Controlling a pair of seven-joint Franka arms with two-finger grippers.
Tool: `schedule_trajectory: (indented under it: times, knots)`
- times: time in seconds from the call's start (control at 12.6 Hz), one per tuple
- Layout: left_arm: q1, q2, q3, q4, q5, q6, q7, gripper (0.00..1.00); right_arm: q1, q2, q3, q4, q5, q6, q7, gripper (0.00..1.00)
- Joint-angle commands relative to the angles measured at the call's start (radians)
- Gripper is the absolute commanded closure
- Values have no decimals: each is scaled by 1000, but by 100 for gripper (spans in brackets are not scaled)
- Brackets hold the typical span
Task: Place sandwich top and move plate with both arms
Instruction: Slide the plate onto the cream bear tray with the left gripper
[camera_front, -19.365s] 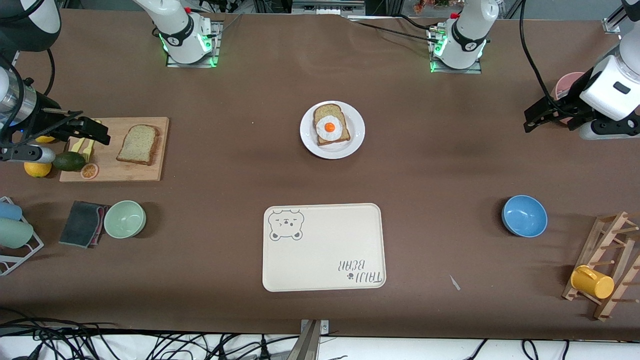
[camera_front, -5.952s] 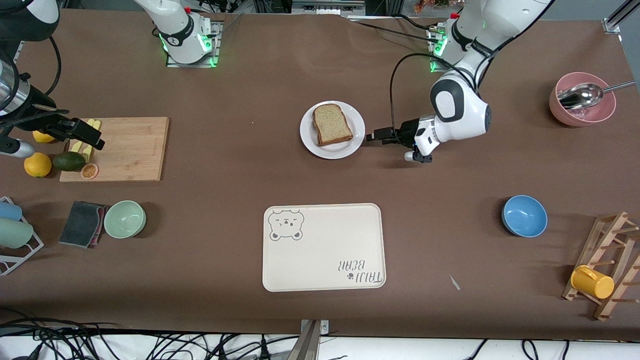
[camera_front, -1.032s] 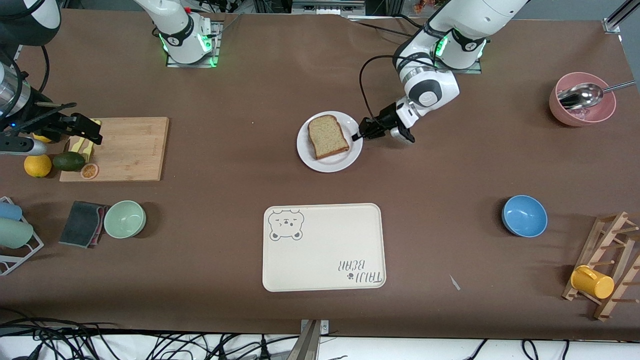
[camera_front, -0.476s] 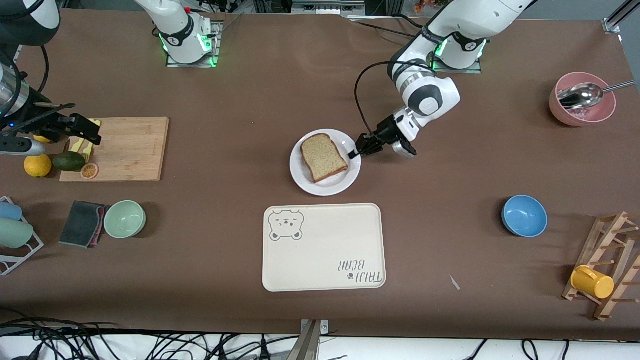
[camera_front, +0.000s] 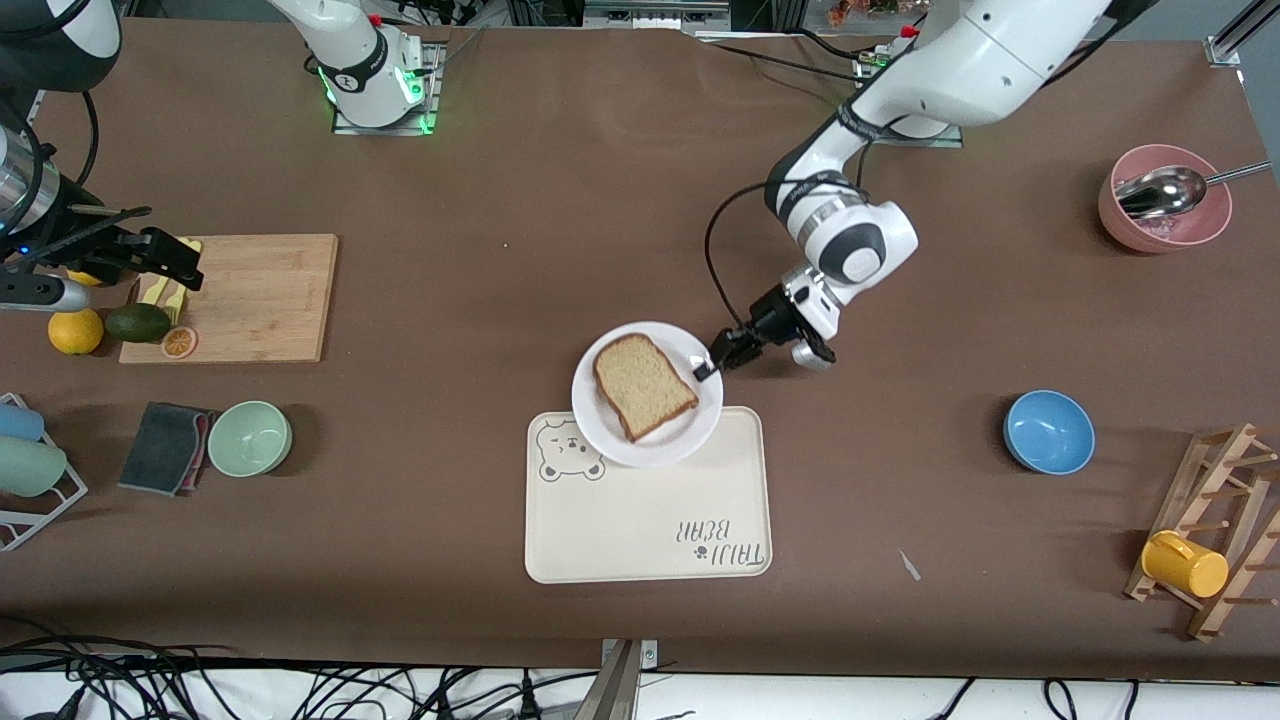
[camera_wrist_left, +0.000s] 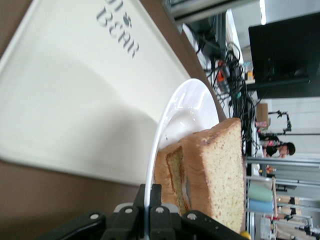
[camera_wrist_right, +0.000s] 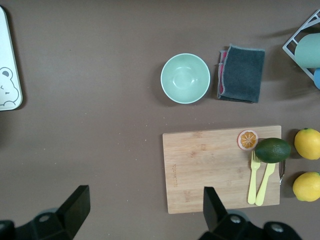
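While the plate (camera_front: 648, 440) hangs partly over the edge of the cream tray (camera_front: 650, 520) nearest the robots' bases, its rim toward the left arm's end is pinched between the pressed-together jaws of the left gripper (camera_front: 706, 367). On the plate lies the sandwich top (camera_front: 643, 386), stacked on a second slice whose crust shows beneath it in the left wrist view; the top slice (camera_wrist_left: 220, 172) sits close to the clamped rim (camera_wrist_left: 159, 145). Most of the tray's surface, from the bear drawing (camera_front: 570, 452) down to the lettering, lies bare and unobstructed, with plain brown table (camera_front: 900, 330) on every side of it.

Toward the left arm's end, well apart from the tray, stand a blue bowl (camera_front: 1048, 431), a pink bowl with a spoon (camera_front: 1163, 205) and a wooden rack holding a yellow mug (camera_front: 1185, 563). Toward the right arm's end, the right gripper (camera_front: 170, 262) waits over the edge of the wooden cutting board (camera_front: 250, 298), its jaws spread wide with nothing between them. Near it lie an avocado (camera_wrist_right: 272, 149), lemons (camera_wrist_right: 310, 143), yellow forks (camera_wrist_right: 260, 180), a green bowl (camera_wrist_right: 185, 78) and a dark cloth (camera_wrist_right: 242, 74).
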Motion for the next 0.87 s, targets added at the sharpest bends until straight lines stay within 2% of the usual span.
schedule_trajectory:
  times: [0.0, 0.32, 0.48, 0.63, 0.79]
  knots:
    - [-15, 132, 23, 206, 13, 40, 12, 100, -4, -3, 6, 6, -14, 1, 12, 0]
    - [-15, 252, 54, 379, 78, 51, 12, 100, -4, -3, 7, 8, -14, 1, 12, 0]
    - [-31, 274, 68, 380, 81, 51, 12, 100, -4, -3, 7, 8, -14, 3, 14, 0]
    - [-77, 285, 110, 380, 76, 51, 10, 100, -4, -3, 7, 8, -12, 3, 12, 0]
    - [-79, 291, 114, 379, 76, 51, 10, 100, -4, -3, 7, 9, -12, 4, 14, 0]
